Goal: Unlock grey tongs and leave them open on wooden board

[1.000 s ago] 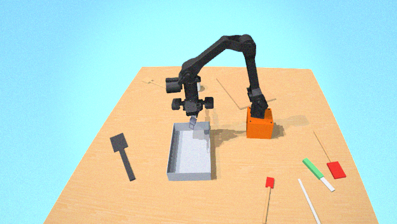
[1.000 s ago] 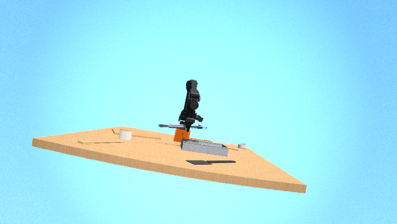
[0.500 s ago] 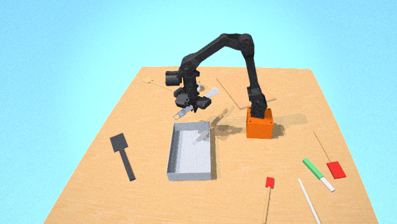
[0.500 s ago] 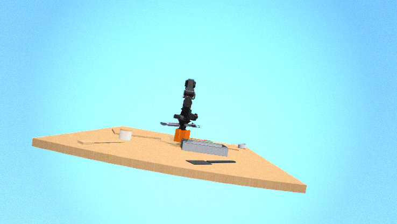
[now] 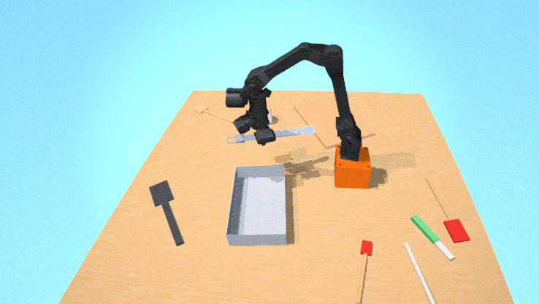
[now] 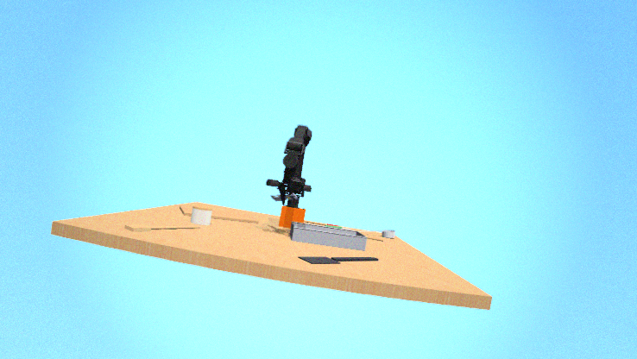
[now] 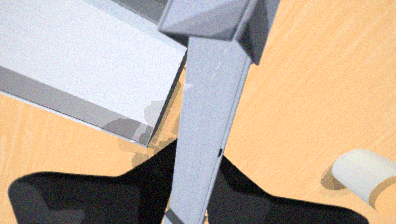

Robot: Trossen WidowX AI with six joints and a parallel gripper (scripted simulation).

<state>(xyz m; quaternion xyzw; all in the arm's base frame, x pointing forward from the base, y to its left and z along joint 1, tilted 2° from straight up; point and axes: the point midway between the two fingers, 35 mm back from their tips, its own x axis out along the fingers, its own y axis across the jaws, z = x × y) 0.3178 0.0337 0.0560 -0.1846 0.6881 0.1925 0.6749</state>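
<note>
The grey tongs (image 5: pixel 289 132) (image 7: pixel 206 100) are held in the air behind the roasting tin, roughly level, with the rounded end toward the robot's base and the ring end pointing away. Their arms look close together; whether the lock is engaged cannot be told. My gripper (image 5: pixel 261 141) (image 7: pixel 193 144) is shut on the tongs near mid-length. The fingertips are partly hidden. The grey roasting tin (image 5: pixel 256 240) (image 6: pixel 327 237) (image 7: pixel 50 91) stands on the table, below and in front of the tongs. The thin wooden board (image 5: pixel 321 122) lies behind, partly under the arm, with no tongs on it.
A white cup (image 5: pixel 270 116) (image 6: pixel 201 217) (image 7: pixel 364 172) stands behind the gripper. The orange base (image 5: pixel 353 175) (image 6: pixel 292 217) is right of the tin. A dark spatula (image 5: pixel 173 222) (image 6: pixel 356 259) lies left. A green-handled utensil (image 5: pixel 424 228) and two red-headed ones (image 5: pixel 366 248) (image 5: pixel 456 230) lie front right.
</note>
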